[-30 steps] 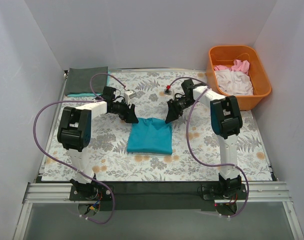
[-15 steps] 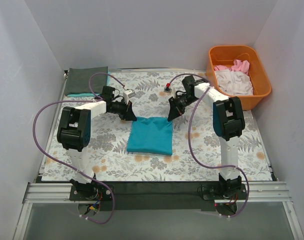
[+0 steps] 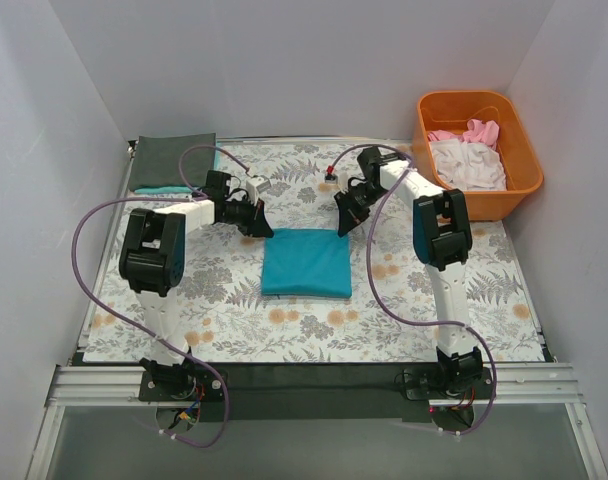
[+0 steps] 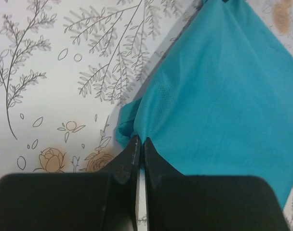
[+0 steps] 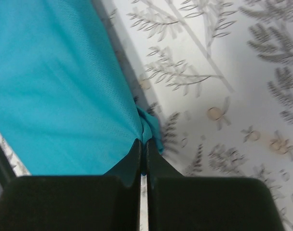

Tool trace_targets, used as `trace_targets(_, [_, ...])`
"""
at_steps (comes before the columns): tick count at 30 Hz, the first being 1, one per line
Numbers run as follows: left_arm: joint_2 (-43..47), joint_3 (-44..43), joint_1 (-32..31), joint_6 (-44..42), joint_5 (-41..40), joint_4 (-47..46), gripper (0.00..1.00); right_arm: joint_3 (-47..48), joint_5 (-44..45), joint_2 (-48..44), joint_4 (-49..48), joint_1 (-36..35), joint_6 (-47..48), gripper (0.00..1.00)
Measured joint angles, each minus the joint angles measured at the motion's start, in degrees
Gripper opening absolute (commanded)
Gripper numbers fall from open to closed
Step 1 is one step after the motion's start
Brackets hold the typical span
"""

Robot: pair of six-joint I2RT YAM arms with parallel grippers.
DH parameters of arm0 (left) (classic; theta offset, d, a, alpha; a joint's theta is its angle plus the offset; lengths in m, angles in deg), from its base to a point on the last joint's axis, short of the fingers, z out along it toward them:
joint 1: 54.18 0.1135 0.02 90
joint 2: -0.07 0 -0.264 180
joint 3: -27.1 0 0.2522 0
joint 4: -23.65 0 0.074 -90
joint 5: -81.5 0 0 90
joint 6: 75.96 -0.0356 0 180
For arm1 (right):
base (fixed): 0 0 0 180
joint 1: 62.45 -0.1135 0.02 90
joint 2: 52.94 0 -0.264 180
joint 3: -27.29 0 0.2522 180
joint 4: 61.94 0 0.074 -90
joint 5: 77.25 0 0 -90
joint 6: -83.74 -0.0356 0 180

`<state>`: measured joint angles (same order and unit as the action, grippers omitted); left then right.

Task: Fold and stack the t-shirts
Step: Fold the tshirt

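So at this point the folded teal t-shirt (image 3: 305,263) of soft cloth lay flat as a tidy rectangle around the middle of the counter (image 3: 414,300), which had a floral-patterned covering. I had the left fingers (image 3: 265,232) at its far left corner and the right fingers (image 3: 341,226) at its far right corner, both arms reaching in from their own sides.

The wrist cams were pretty clear. Each pair of fingers was pressed together with only a sliver of gap, and a little bunched-up bit of the teal cloth was pinched right at the tips. So both were clamped on the shirt's corners, and the rest of the fabric spread away from them over the flower print.

Over in the far left corner of the counter a folded dark grey t-shirt (image 3: 174,158) sat on top of a second teal shirt (image 3: 162,189), with just a strip of that one peeking out along the near side. The orange plastic tub (image 3: 504,203) was at the far right corner, with a crumpled white shirt (image 3: 471,167) and a pink shirt (image 3: 480,130) inside it.
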<state>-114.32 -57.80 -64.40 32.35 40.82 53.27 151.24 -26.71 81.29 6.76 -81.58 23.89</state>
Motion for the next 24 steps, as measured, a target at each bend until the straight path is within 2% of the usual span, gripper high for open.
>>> trace_targets(8, [-2.0,0.5,0.0,3.4,-3.8,-2.4,0.0,10.8,5.2,6.1,-0.7,-0.2,-1.9,0.01])
trace_targets(10, [-1.2,1.8,0.0,5.1,-4.4,-3.5,0.0,14.2,6.6,7.6,-1.5,-0.2,-2.1,0.1])
trace_targets(11, [-0.6,2.7,0.0,6.2,-5.0,-4.1,0.0,15.7,7.3,8.2,-2.0,-0.3,-2.1,0.19])
trace_targets(12, [0.2,3.7,0.0,7.3,-5.4,-4.4,0.1,16.9,7.7,8.7,-2.5,-0.4,-2.4,0.38])
trace_targets(15, [2.4,6.2,0.0,10.5,-6.9,-3.9,0.22,18.2,9.7,9.1,-4.4,-1.0,-2.3,0.56])
trace_targets(18, [4.3,7.1,0.5,13.2,-7.6,-2.3,0.31,16.8,11.1,8.0,-5.9,-1.1,-2.3,0.6])
trace_targets(19, [4.9,7.1,1.0,14.0,-7.5,-2.1,0.41,15.1,11.2,6.7,-6.4,-1.1,-2.4,0.63])
trace_targets(21, [6.4,7.0,2.2,15.2,-7.1,-2.0,0.42,11.0,10.9,3.1,-6.5,-0.8,-2.7,0.67])
trace_targets(24, [9.9,5.7,4.2,17.8,-5.7,-2.3,0.44,6.0,8.4,-4.6,-6.6,0.6,-3.1,0.66])
